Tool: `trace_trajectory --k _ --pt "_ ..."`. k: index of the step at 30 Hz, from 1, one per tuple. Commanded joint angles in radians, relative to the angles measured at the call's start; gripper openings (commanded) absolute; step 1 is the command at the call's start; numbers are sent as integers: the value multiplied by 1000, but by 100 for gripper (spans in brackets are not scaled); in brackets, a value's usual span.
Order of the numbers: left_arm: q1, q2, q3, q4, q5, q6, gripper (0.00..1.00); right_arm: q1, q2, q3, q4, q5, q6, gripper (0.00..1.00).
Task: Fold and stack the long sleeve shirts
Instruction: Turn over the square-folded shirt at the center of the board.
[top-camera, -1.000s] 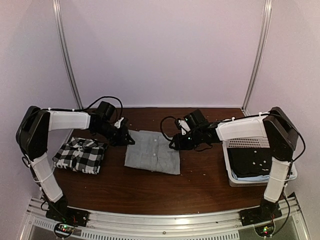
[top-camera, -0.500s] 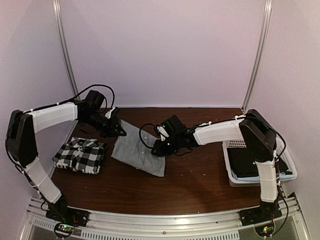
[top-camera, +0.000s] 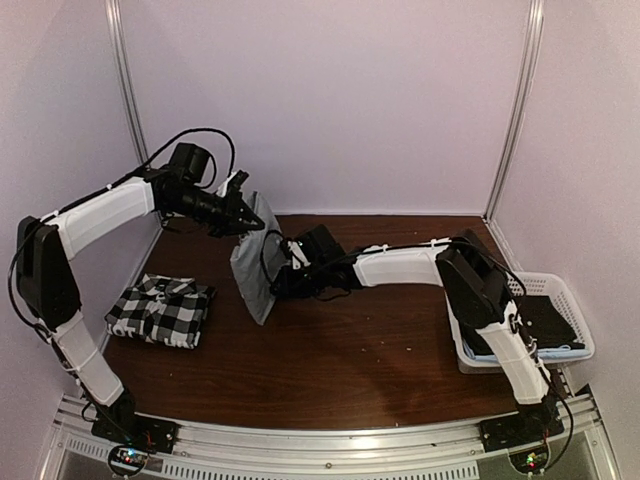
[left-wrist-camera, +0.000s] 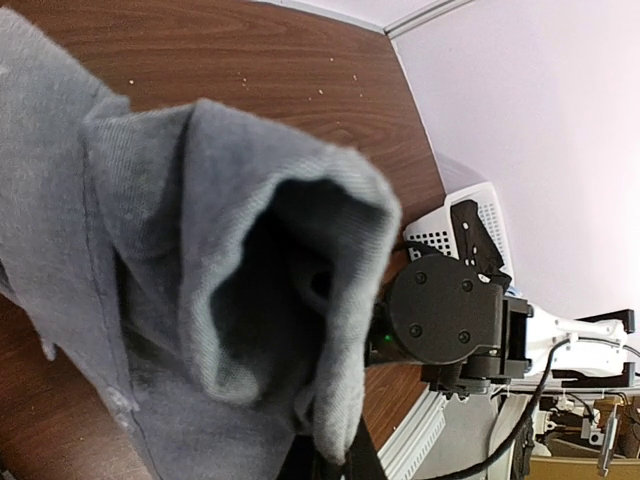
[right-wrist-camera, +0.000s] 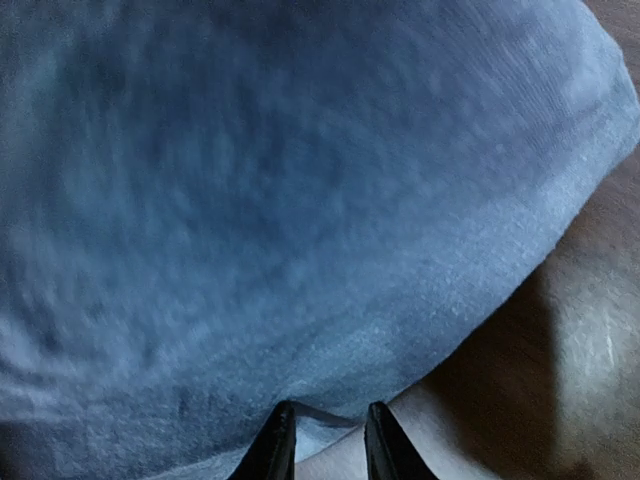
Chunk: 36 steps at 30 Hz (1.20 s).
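The plain grey long sleeve shirt hangs bunched and upright above the table, left of centre. My left gripper is shut on its top edge; in the left wrist view the grey cloth folds over the fingers. My right gripper reaches far left and pinches the shirt's lower right edge. In the right wrist view the grey cloth fills the frame, with a fold caught between the narrow-set fingertips. The black-and-white checked shirt lies folded as a small rectangle at the table's left side.
A white basket with dark clothing stands at the table's right edge. The brown table stretches between the shirts and the basket. The right arm's wrist sits close at the right of the hanging shirt.
The grey shirt lay flat at the table's centre; both grippers have carried it left and lifted it so it now hangs upright. The right jaws have narrowed onto the cloth.
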Motion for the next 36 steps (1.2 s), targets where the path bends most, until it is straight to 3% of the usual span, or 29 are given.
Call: trace_trajectory --k 1,8,18,25,31,35,36 --pt "-35 65 45 86 61 -41 0 10 75 127 83 -92 81 26" --pt "-40 112 43 165 62 -100 0 6 87 116 97 -117 105 26" --pt "-44 156 56 195 58 -132 0 -38 -70 -84 107 -71 72 26" --pt "-101 211 91 233 23 -160 0 -69 -305 -224 21 54 6 26" --pt "-240 326 148 365 -41 -250 0 -128 -629 -486 -90 337 -58 29" --pt "-357 521 337 383 -39 -281 39 -185 -774 -638 -130 402 -66 33" --pt "-372 549 373 384 -37 -290 45 -194 -795 -659 -140 409 -67 33"
